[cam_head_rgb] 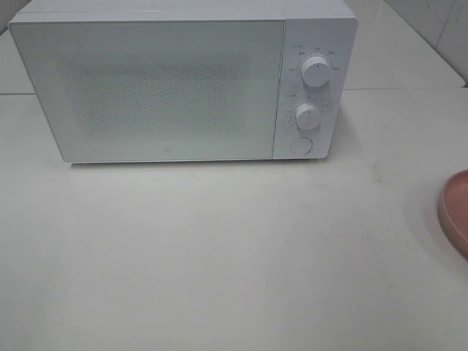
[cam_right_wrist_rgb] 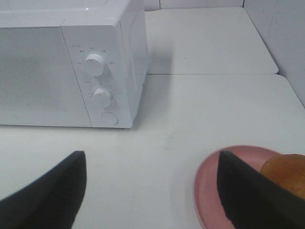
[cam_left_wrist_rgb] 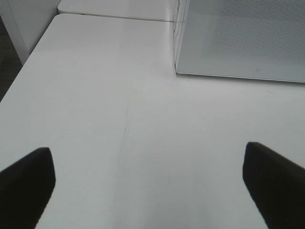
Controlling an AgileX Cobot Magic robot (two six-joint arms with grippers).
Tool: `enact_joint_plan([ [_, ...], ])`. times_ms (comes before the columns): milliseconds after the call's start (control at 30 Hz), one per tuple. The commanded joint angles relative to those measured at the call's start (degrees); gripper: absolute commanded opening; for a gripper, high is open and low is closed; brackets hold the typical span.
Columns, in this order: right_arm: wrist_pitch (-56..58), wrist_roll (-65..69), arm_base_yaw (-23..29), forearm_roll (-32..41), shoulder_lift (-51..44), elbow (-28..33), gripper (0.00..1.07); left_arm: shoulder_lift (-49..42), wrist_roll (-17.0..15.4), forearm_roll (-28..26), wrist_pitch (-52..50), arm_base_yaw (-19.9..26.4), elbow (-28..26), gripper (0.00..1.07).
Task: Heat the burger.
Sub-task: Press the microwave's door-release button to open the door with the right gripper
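Over the white table (cam_head_rgb: 219,256) near the microwave (cam_head_rgb: 183,80), left gripper (cam_left_wrist_rgb: 147,150) and right gripper (cam_right_wrist_rgb: 151,156) gape wide, empty.

White on white: a white microwave (cam_head_rgb: 168,88) sits on a pale off-white surface (cam_head_rgb: 219,256). Its door (cam_head_rgb: 164,91) carries a fine grey speckled dot pattern that fades to plain pale grey-white toward the edges. The upper dial (cam_head_rgb: 316,71), lower dial (cam_head_rgb: 308,116) and round button (cam_head_rgb: 300,145) are all white, ringed by small faint grey markings. At the right edge, a plate (cam_head_rgb: 457,208) shows dusty pink. The burger (cam_right_wrist_rgb: 286,174) shows a glossy golden-brown bun. The left hand (cam_left_wrist_rgb: 147,149) has matte black fingers (cam_left_wrist_rgb: 26,181), as does the right hand (cam_right_wrist_rgb: 150,157).
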Motion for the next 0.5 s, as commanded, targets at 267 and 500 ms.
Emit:
enact_joint_plan([
  [267, -10.1, 0.2, -0.5, 0.2, 5.7, 5.1, 0.75, -0.8, -0.5, 0.1, -0.2, 0.1, -0.5, 1.0],
  [500, -17.1, 0.2, -0.5, 0.2, 11.2, 8.5, 0.75, -0.8, -0.5, 0.1, -0.2, 0.1, -0.5, 1.0],
])
